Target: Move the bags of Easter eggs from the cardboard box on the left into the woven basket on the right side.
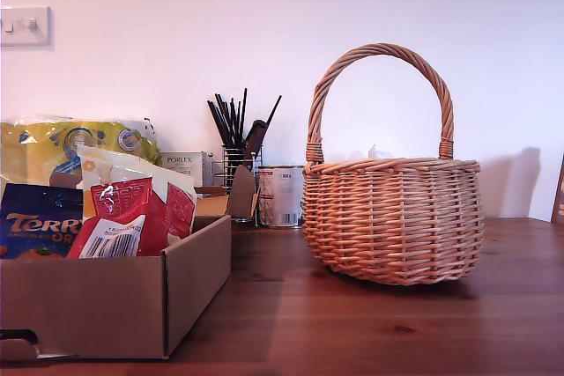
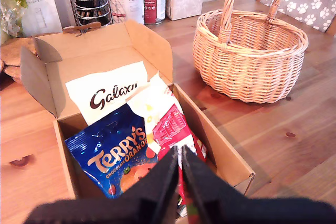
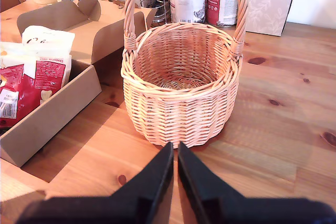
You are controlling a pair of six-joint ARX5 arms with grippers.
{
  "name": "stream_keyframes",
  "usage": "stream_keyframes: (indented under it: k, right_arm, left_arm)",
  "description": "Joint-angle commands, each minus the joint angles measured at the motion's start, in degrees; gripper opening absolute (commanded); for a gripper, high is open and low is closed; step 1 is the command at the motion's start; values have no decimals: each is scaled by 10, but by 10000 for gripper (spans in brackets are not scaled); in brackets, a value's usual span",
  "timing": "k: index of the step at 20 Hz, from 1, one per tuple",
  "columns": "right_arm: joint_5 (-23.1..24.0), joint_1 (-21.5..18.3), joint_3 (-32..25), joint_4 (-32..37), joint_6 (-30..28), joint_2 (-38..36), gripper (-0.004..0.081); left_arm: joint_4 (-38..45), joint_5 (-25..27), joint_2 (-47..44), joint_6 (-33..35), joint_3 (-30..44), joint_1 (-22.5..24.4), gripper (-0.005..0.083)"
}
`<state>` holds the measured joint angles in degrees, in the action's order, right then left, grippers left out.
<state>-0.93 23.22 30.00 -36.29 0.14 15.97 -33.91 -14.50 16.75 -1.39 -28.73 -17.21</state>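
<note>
Fingers of my first gripper (image 2: 180, 174) are pressed together with nothing between them, just above the red bag (image 2: 170, 127). Beside it lie the blue Terry's bag (image 2: 113, 153) and the white Galaxy bag (image 2: 107, 95), all shiny, inside the cardboard box (image 2: 220, 153). My second gripper (image 3: 175, 169) is closed too and holds nothing, near the woven basket (image 3: 181, 103). Box and basket sit on a brown wooden table (image 1: 352, 323) by a white wall (image 1: 176, 24).
</note>
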Motion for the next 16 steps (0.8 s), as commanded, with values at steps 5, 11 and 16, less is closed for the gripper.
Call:
stream_keyframes:
  k: [5, 11, 16]
  right_arm:
    - [9, -5, -11, 13, -25, -1, -12]
    - [9, -5, -11, 14, -25, -1, -12]
    - [-43, -3, -11, 33, -16, 5, -12]
  left_arm:
    - [3, 0, 1, -2, 7, -1, -20]
    - [7, 0, 1, -2, 7, -1, -20]
    - [27, -20, 8, 19, 4, -1, -20]
